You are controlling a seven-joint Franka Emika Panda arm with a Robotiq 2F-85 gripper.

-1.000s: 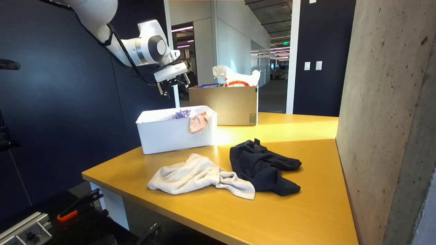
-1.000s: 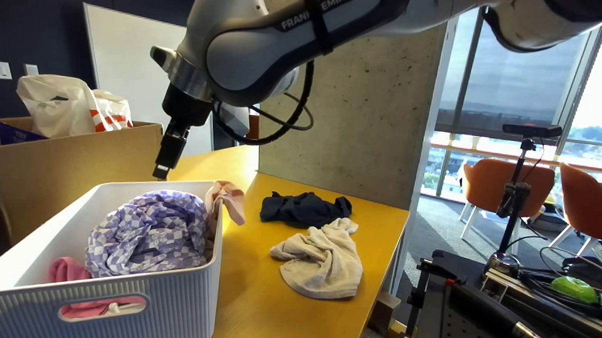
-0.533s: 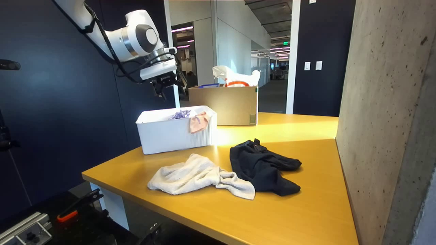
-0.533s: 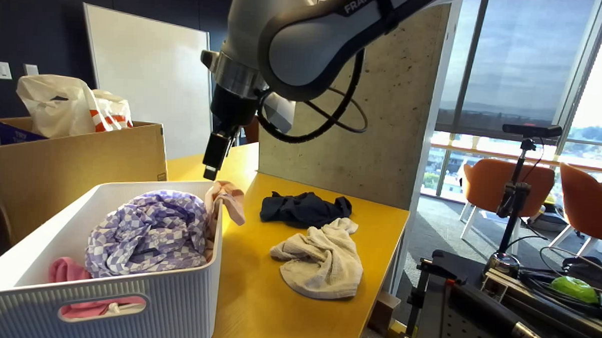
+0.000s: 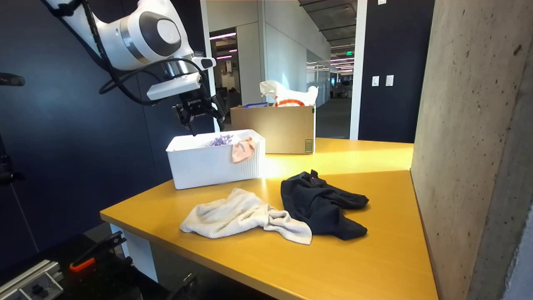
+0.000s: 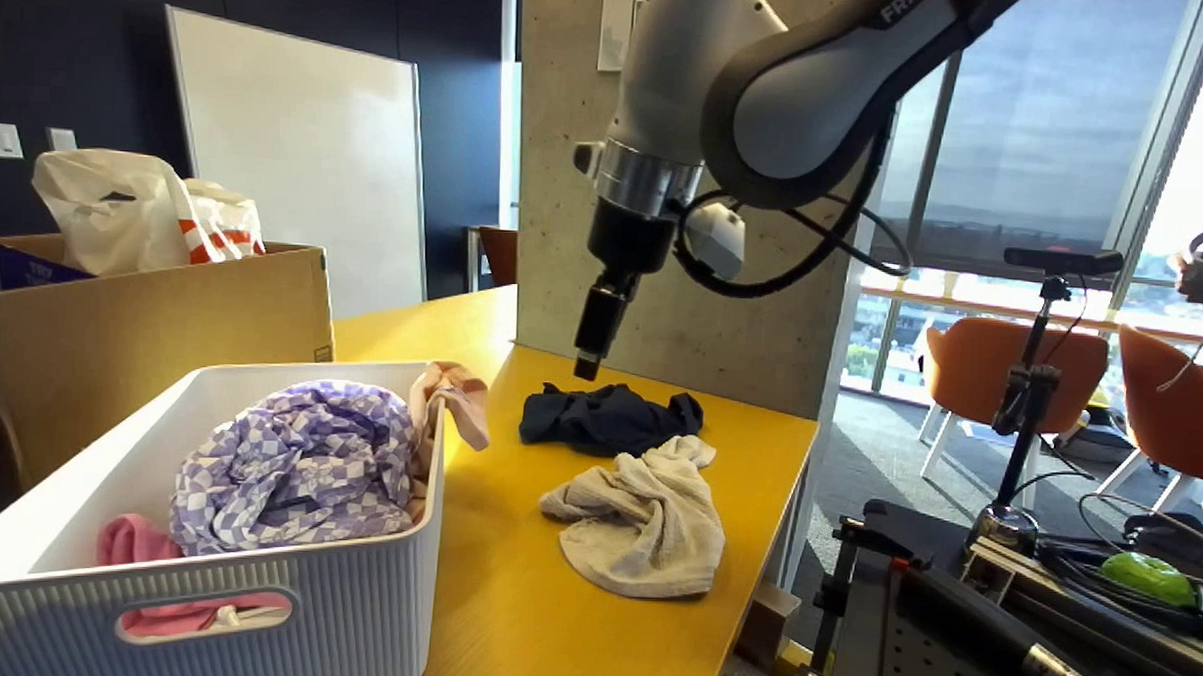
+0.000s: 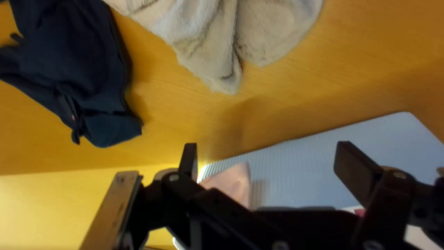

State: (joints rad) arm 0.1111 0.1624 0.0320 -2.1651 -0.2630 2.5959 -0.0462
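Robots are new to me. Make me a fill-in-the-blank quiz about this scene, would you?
The cream towel and dark garment lie on a table coloured ____.
The checked cloth lies ____ the white bin.
White bags poke out of a box made of ____.
The gripper holds nothing, its jaws wide ____.

Missing words: yellow; inside; cardboard; open.

Purple and white checks are borne by the patterned cloth (image 6: 297,467); the towel (image 6: 645,525) is coloured cream, the garment (image 6: 604,420) dark navy, the hanging cloth (image 6: 464,408) peach, the bin (image 6: 352,609) white, the worktop (image 6: 522,615) yellow and the gripper (image 7: 266,154) black.
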